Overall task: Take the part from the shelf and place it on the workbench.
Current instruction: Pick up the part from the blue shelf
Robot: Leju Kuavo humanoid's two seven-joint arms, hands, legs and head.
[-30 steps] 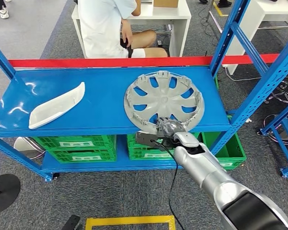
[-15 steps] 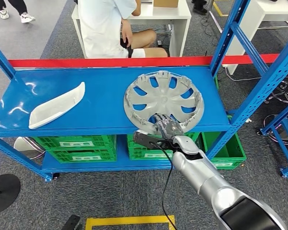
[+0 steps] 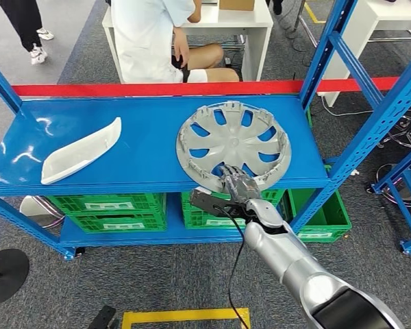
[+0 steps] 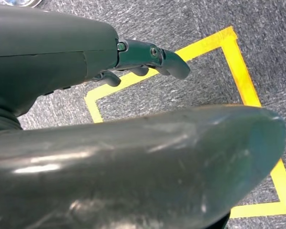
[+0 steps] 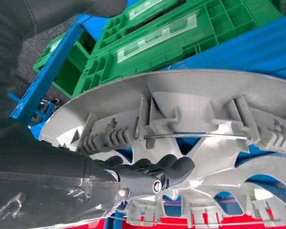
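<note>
Hubcap [image 3: 234, 145] flat on shelf [image 3: 141, 147], ribbed inner side upward.

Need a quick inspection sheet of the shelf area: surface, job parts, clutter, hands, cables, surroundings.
Surface: blue shelf, top deck holds two parts.
Job's things: grey hubcap lies flat, inner side up, at the deck's front edge; white trim piece lies apart from it.
Clutter: green crates on the lower deck.
Robot hands: right robot hand has its fingers over the hubcap's near rim, grip not confirmed; left robot hand hangs over the floor, holding nothing.
Cables: black cable hangs at the right forearm.
Surroundings: red barrier tape, seated person, yellow floor marking.
</note>
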